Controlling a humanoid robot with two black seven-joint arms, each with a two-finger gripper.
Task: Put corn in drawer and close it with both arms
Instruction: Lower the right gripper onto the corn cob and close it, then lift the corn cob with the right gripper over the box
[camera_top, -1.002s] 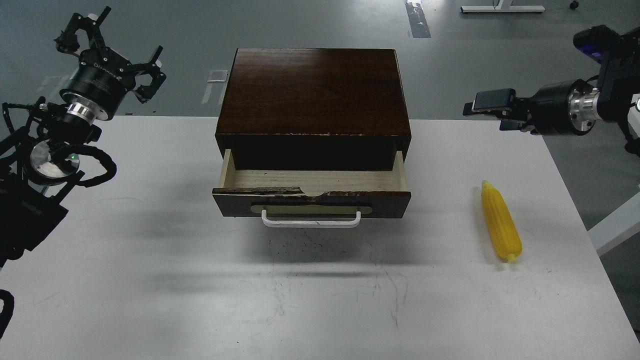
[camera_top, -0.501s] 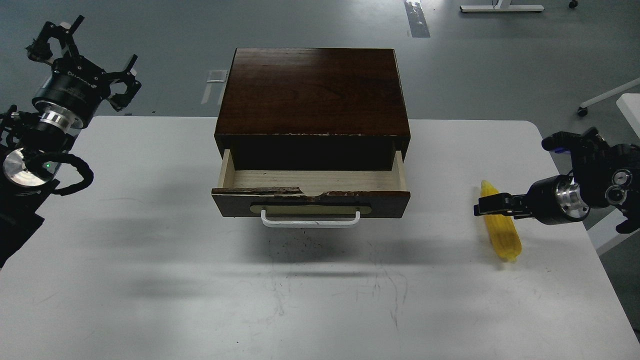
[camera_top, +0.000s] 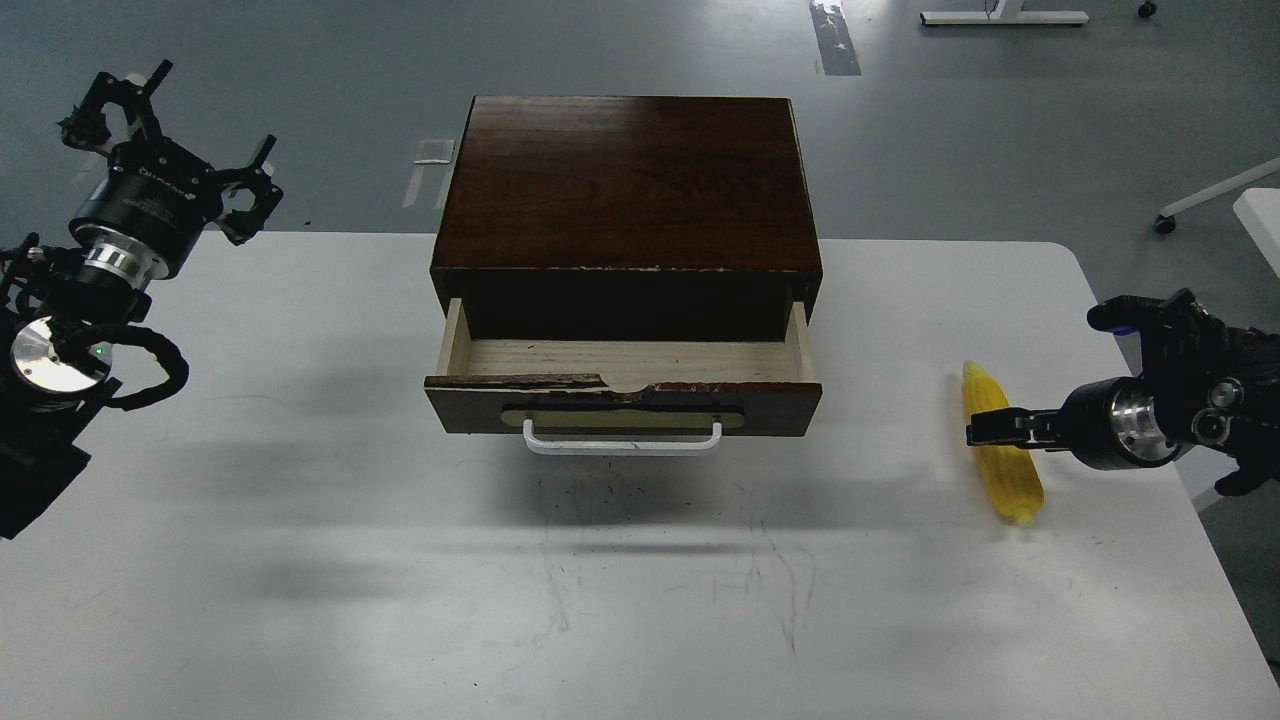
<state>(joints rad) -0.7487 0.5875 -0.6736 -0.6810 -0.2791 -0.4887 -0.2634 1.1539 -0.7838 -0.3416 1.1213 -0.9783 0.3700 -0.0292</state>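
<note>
A white table (camera_top: 300, 560) with rounded corners carries everything here, its top scuffed with fine dark scratches near the middle. A dark brown wooden box (camera_top: 627, 180) sits on it at the far centre, well apart from the fingers of either arm. The corn (camera_top: 1010, 475) lies flat on the tabletop near the right edge, running front to back, directly under the right gripper's fingers (camera_top: 995, 428), which cross over its middle.

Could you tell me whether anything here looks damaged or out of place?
Yes: the drawer has a chipped, ragged top edge on its front panel, pale wood showing. The corn lies on the table, not yet inside.
</note>
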